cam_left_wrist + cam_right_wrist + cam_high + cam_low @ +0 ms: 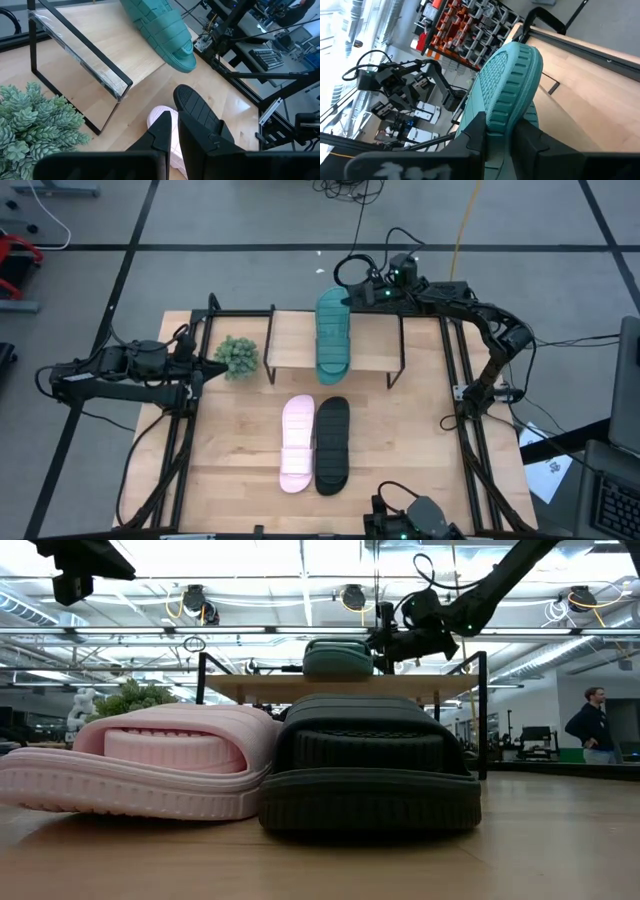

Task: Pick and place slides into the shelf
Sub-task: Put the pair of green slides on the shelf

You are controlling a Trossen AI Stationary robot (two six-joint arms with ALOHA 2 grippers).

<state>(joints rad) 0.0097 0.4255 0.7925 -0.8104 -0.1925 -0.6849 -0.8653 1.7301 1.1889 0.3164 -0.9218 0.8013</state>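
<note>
The teal slide [333,335] lies lengthwise across the shelf [290,340], on its wooden top, and also shows in the low view [338,658]. My right gripper [352,298] is at the slide's far end, shut on it. The pink slide [297,442] and the black slide [332,443] lie side by side on the table, soles down, in front of the shelf. My left gripper [175,142] waits near the table's left edge beside a small plant. Its fingers are shut and touch nothing. My right gripper pinches the teal slide's far end [507,107] between its two fingers, by a thin edge. It comes from the table's right side, nearly level, across the slide's length. The slide rests tilted on the shelf top, its far end held up past the shelf's far edge.
A small green plant [238,357] stands left of the shelf, close to my left gripper. The shelf top is bare left and right of the teal slide. Black frame rails run along the table's left and right sides. A person stands far off in the room [592,725].
</note>
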